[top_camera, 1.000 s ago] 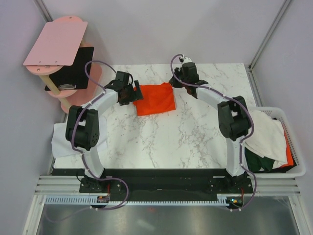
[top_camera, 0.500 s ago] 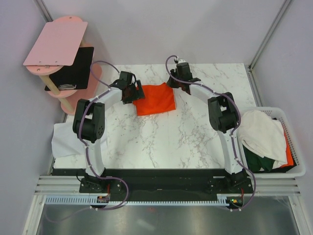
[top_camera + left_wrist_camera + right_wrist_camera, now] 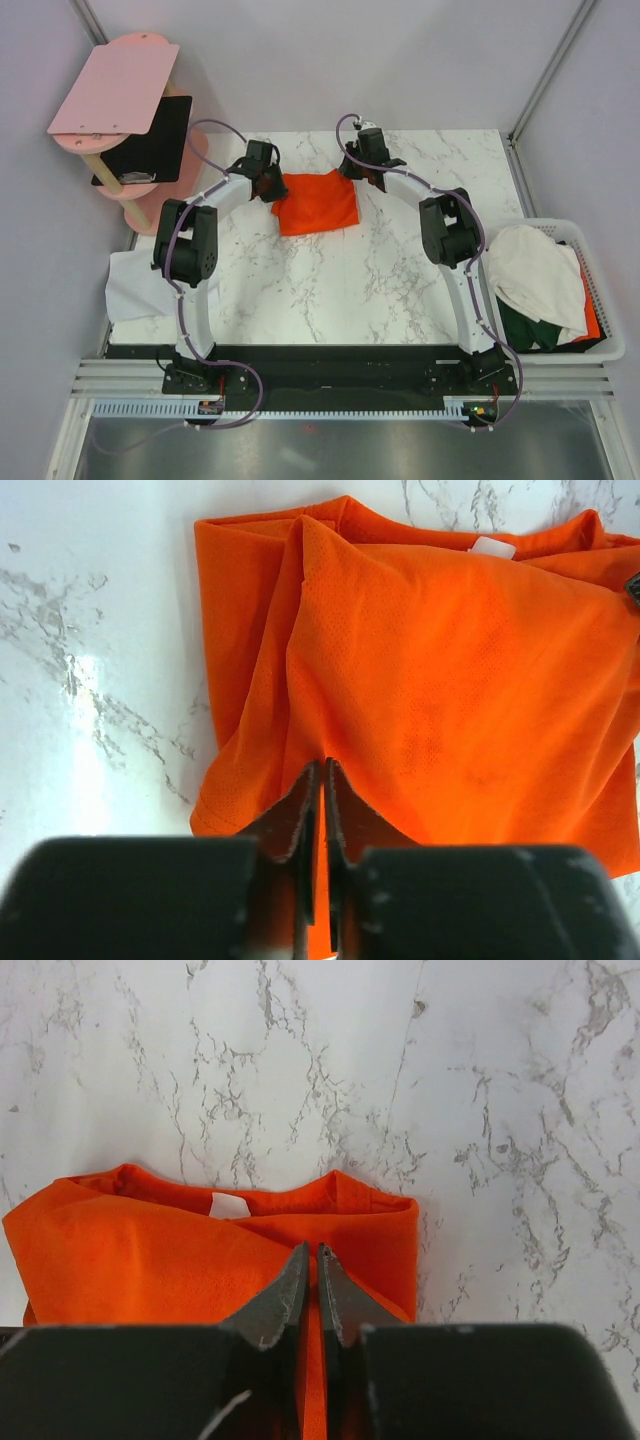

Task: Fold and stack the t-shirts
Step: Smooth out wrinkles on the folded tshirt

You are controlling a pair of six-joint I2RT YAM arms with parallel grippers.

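Left gripper [image 3: 322,772] and right gripper [image 3: 311,1257] each pinch an edge of the bright orange-red soft fabric t-shirt [image 3: 450,680]. Risk: shallow grips may slip on lifting, spoiling the fold.

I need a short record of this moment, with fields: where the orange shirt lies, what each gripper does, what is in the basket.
orange t-shirt: partly folded, flat on far part of the table
left gripper: shut on the shirt's left side
right gripper: shut on the shirt's right side
basket: holds white t-shirt over dark green t-shirt
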